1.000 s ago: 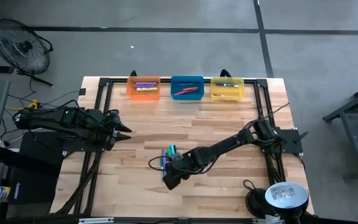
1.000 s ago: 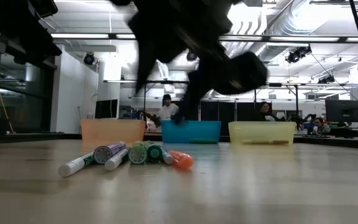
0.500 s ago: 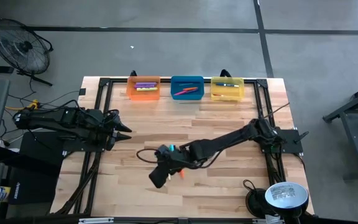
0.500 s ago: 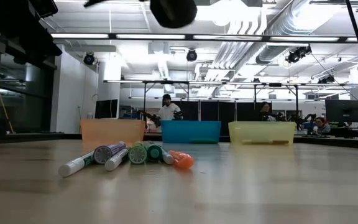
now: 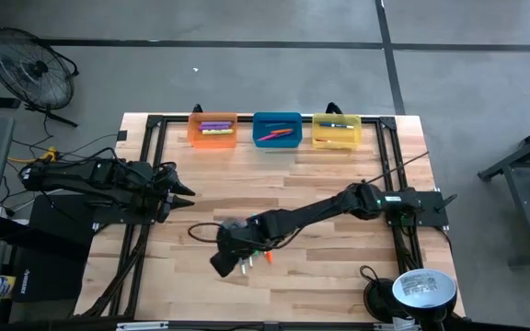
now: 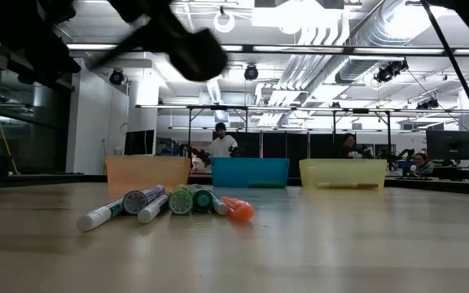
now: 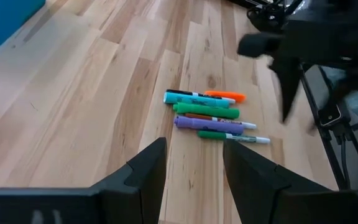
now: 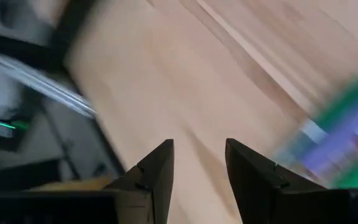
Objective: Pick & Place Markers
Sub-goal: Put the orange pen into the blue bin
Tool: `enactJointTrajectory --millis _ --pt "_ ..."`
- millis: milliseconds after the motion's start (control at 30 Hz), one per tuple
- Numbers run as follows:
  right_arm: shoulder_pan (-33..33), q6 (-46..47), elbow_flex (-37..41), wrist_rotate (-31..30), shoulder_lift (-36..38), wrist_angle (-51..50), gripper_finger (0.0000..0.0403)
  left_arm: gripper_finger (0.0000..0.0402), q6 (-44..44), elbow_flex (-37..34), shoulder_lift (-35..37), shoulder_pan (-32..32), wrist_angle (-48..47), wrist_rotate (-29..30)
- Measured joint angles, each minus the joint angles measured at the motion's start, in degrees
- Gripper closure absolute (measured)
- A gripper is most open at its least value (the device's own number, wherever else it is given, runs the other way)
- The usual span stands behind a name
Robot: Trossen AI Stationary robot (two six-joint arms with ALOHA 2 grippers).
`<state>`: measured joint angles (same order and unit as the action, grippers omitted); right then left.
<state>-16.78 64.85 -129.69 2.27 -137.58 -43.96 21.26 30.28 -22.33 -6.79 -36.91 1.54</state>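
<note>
1. While the left gripper (image 5: 184, 193) waited with fingers apart at the table's left, the markers (image 7: 210, 115) lay clustered mid-table.
2. Right gripper (image 5: 225, 260) hovered above them, fingers apart, empty.

Loose cluster of markers (image 7: 207, 115) lying flat on the wooden counter (image 7: 92, 93), near its front middle, side by side and roughly parallel, touching or nearly so. From the left wrist view: teal marker (image 7: 188, 96), orange marker (image 7: 225, 96), green marker (image 7: 207, 111), purple marker (image 7: 211, 123) with white tip, thin green-and-white marker (image 7: 234, 136). Low view: cap ends facing the camera, orange one (image 6: 237, 209) at the right of the row, white-barrelled one (image 6: 100, 216) angled out at the left. More markers inside the three bins at the far edge; count unclear.
</note>
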Motion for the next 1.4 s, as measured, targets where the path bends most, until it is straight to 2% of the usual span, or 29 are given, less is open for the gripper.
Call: enactJointTrajectory --millis 233,533,600,700,833,1067,1200,1400 --pt "-0.12 6.31 0.11 2.72 0.17 -17.81 0.0271 0.0245 0.00 -0.02 0.00 0.00 -0.06 -0.02" --pt "-0.13 9.91 0.33 1.04 0.27 -25.56 0.0270 0.0245 0.00 -0.02 0.00 0.00 -0.06 -0.02" --pt "-0.13 10.19 2.00 0.32 0.44 -25.11 0.0268 0.0245 0.00 -0.02 0.00 0.00 -0.06 -0.04" --pt "-0.13 11.89 5.42 2.79 0.44 -24.08 0.0260 0.0245 0.00 -0.02 0.00 0.00 -0.06 -0.07" --pt "-0.24 13.58 10.00 5.24 0.42 -19.57 0.0232 0.0245 0.00 -0.02 0.00 0.00 -0.06 -0.13" --pt "-0.26 14.69 13.10 4.76 0.42 -16.95 0.0185 0.0245 0.00 -0.02 0.01 0.00 -0.07 -0.15" --pt "-0.26 14.68 14.89 4.49 0.39 -16.99 0.0183 0.0245 0.00 -0.02 0.01 0.00 -0.08 -0.15" --pt "-0.33 14.61 16.10 2.06 0.55 -17.13 0.0209 0.0245 0.00 -0.02 0.01 0.01 -0.08 -0.13"
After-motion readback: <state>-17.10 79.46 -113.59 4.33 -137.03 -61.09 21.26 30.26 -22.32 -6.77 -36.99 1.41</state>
